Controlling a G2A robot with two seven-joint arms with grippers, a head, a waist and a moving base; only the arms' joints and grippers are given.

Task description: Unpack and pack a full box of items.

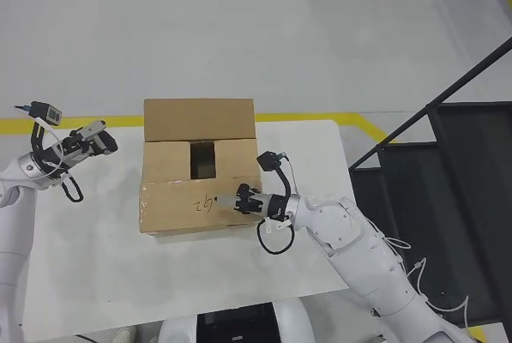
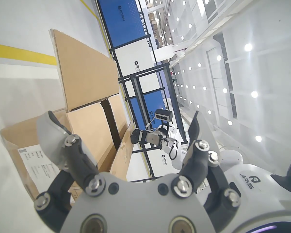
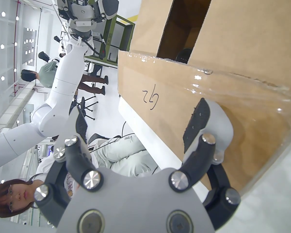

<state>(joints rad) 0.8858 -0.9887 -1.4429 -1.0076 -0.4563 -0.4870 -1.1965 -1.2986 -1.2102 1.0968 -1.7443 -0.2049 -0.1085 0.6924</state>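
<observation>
Right gripper (image 1: 239,200), grey with black pads, jaws apart and empty, sits at the right end of the tape-edged near flap (image 1: 187,206). White table (image 1: 93,257) carries the brown cardboard box (image 1: 174,163) midway along its far edge. Opening it well probably means hooking that flap's free edge and folding it slowly toward the near edge. Left gripper (image 1: 110,141), jaws spread, by the far left corner, could brace the box.

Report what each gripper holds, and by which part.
Nothing is held. The left gripper is open beside the box; the right gripper is open at its taped front flap, fingers spread, not clamped.
</observation>
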